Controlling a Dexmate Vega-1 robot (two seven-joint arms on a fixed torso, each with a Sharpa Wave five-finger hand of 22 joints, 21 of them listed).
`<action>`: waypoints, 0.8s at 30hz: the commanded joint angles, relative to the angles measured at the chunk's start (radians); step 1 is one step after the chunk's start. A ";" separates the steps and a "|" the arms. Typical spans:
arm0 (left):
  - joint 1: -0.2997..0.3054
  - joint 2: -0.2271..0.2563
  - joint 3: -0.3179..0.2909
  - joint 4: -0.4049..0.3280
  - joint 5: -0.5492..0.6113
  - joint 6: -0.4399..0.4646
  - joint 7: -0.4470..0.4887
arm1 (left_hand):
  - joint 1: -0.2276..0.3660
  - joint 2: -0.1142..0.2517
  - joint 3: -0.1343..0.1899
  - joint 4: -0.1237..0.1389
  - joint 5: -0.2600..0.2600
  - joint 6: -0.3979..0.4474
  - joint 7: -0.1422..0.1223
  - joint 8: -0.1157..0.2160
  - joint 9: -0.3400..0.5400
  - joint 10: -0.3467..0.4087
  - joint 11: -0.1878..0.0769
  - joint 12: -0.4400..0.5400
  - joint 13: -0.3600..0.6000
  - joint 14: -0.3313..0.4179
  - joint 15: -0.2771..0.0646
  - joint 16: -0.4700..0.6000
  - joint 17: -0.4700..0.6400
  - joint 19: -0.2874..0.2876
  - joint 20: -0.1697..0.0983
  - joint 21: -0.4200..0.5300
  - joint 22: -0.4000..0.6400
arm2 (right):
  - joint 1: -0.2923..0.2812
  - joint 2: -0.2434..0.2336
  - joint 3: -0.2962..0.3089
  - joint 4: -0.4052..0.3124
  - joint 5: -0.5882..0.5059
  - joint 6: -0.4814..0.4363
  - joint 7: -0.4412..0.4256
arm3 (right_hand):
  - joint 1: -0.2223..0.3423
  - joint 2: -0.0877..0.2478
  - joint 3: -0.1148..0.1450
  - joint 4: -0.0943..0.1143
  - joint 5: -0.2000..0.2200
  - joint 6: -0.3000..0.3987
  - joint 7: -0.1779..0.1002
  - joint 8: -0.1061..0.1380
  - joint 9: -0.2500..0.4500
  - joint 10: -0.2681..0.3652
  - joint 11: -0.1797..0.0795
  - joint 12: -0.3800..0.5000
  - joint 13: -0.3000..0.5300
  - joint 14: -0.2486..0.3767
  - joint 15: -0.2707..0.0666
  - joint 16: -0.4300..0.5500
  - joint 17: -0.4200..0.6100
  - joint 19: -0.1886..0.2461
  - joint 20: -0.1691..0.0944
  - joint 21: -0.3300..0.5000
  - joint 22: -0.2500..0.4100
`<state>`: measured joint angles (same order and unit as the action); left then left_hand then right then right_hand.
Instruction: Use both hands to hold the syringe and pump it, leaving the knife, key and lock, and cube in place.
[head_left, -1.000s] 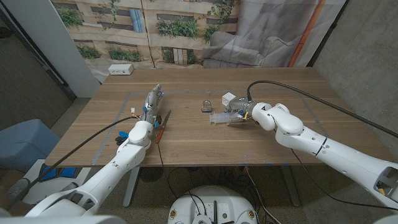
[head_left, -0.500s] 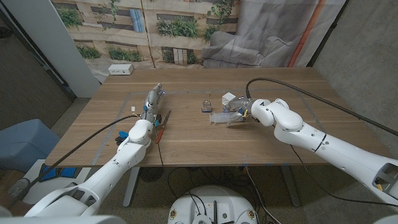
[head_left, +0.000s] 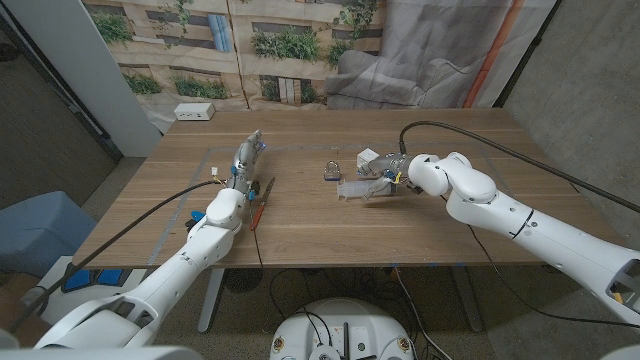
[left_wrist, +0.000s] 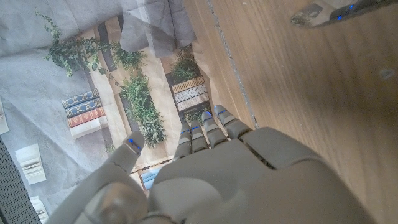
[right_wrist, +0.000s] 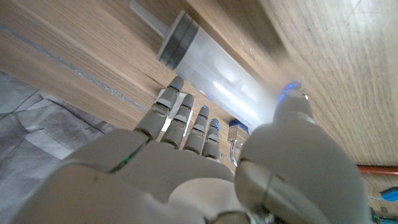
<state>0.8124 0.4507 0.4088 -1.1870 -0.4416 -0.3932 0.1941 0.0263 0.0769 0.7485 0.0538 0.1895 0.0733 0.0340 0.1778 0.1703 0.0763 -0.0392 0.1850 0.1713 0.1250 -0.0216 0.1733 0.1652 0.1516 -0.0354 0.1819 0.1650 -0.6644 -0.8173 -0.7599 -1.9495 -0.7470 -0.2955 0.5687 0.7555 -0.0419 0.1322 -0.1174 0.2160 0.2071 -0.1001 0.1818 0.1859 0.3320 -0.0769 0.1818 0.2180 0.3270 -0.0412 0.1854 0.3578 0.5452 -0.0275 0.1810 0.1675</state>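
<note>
On the wooden table (head_left: 300, 215) we take the padlock (head_left: 331, 170) near the middle as our landmark. Just to its right and slightly toward the robot lies the syringe (head_left: 357, 189), clear-barrelled, lengthwise across the table. We note the right hand (head_left: 392, 178) at the syringe's right end; in the right wrist view the syringe (right_wrist: 205, 68) sits between the fingers (right_wrist: 186, 121) and the thumb, which reaches over the barrel. We cannot tell from these frames whether the hand actually grips the barrel or only brackets it. A small white cube (head_left: 368, 158) stands just right of the padlock and behind the syringe.

Well left of the padlock we see the left hand (head_left: 246, 160) above the table with fingers extended; in the left wrist view the left hand (left_wrist: 205, 168) holds nothing, fingers straight and slightly apart. Between that hand and the padlock lies the knife (head_left: 262, 202), red-handled, on the wood.
</note>
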 joint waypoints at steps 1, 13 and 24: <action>-0.004 -0.001 0.008 -0.005 0.025 -0.019 0.014 | -0.003 0.069 -0.001 0.005 -0.003 0.004 0.001 0.004 0.005 0.000 0.001 0.002 0.003 0.003 0.002 0.000 0.001 0.004 -0.031 0.007 0.004 | -0.086 -0.041 0.104 -0.010 0.212 0.075 -0.194 | -0.020 0.005 0.001 0.011 0.007 0.018 0.003 0.013 0.000 0.015 0.005 0.009 0.001 -0.007 -0.041 0.009 0.000 0.000 -0.013 -0.002 0.001; 0.034 -0.011 -0.020 -0.023 0.016 -0.054 0.058 | -0.002 0.070 0.000 0.003 -0.003 0.004 0.000 0.004 0.005 0.001 0.003 0.002 0.003 0.004 0.004 0.000 0.001 0.005 -0.030 0.007 0.004 | -0.166 -0.024 0.184 0.007 0.408 0.061 -0.382 | -0.075 0.031 -0.007 0.040 0.002 0.051 0.008 0.024 -0.001 0.021 0.017 0.012 -0.003 -0.007 -0.039 0.016 -0.006 0.001 -0.022 0.003 0.001; 0.045 -0.011 -0.030 -0.015 0.011 -0.102 0.038 | 0.000 0.070 0.002 0.002 -0.003 0.005 0.001 0.004 0.005 0.002 0.003 0.003 0.003 0.003 0.004 0.000 0.000 0.006 -0.026 0.008 0.004 | -0.256 -0.011 0.284 0.029 0.618 0.105 -0.552 | -0.131 0.039 -0.021 0.062 -0.008 0.081 0.007 0.028 -0.003 0.055 0.022 0.023 -0.007 0.023 -0.040 0.031 -0.016 0.022 -0.024 0.012 0.000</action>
<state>0.8438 0.4438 0.3899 -1.2101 -0.4201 -0.4535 0.2454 0.0263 0.0769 0.7485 0.0538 0.1895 0.0733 0.0340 0.1779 0.1703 0.0763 -0.0393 0.1850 0.1713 0.1250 -0.0216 0.1733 0.1630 0.1516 -0.0354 0.1819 0.1650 -0.8408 -0.8363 -0.5609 -1.9351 -0.3132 -0.2232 0.1773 0.6400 0.0023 0.1102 -0.0617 0.2099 0.2738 -0.0980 0.2050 0.1813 0.3703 -0.0537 0.1966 0.2089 0.3276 -0.0408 0.2052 0.3429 0.5482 -0.0477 0.1841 0.1676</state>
